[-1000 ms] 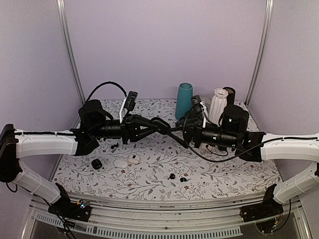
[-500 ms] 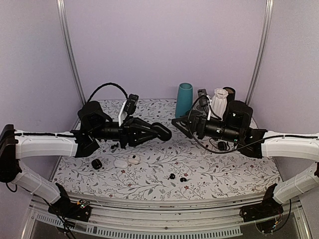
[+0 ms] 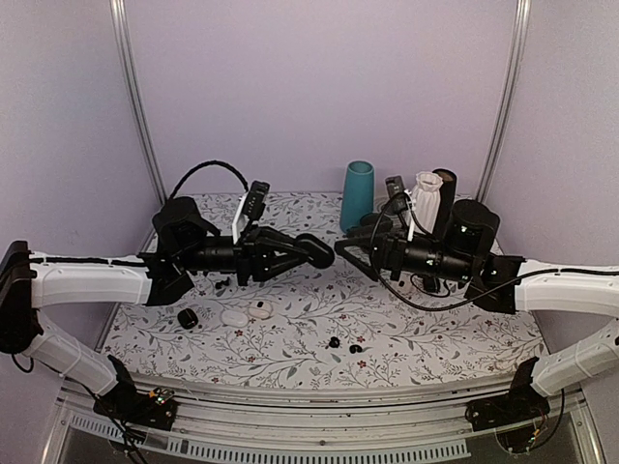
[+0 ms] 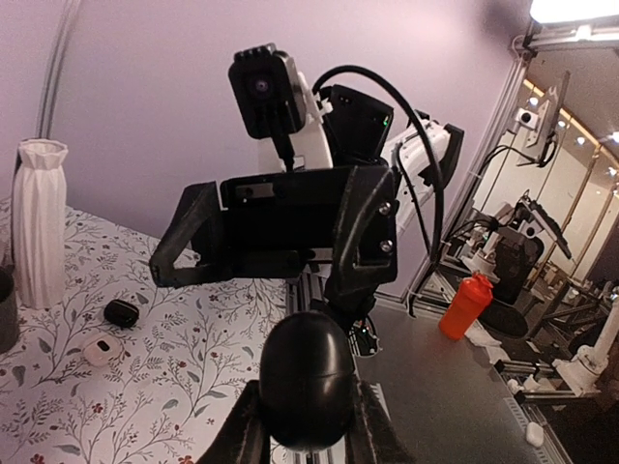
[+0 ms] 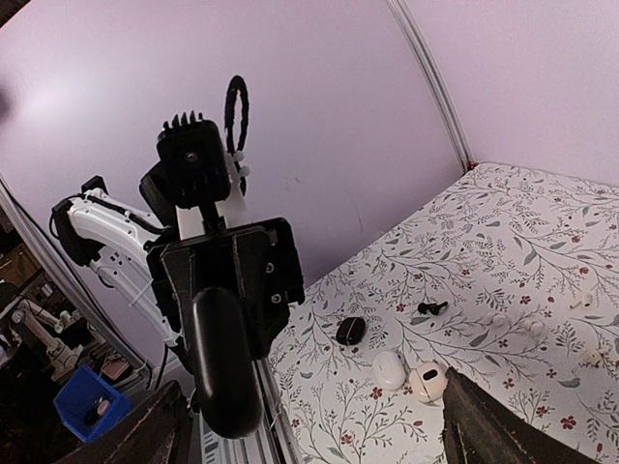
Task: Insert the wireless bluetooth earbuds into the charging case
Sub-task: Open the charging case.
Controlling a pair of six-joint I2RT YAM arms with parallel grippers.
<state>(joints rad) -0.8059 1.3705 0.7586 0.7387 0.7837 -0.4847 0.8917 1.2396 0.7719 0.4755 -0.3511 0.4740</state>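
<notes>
On table: earbuds, well apart from right tool.

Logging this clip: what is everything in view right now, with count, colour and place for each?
earbuds: two, glossy black, loose on the table, front centre.
black oval case: one, black, in the air, gripped between the left arm's fingers.
small black case: one, black, front left of the table.
white cases: two, white, side by side just right of the small black case.
teal vase: one, teal, back centre.
white vase: one, white, back right.
dark cylinder: one, dark, behind the white vase.
table: one, white floral pattern.
left gripper: one, black, mid-air at centre, shut on the black oval case.
right gripper: one, black, open, facing the left gripper.
</notes>
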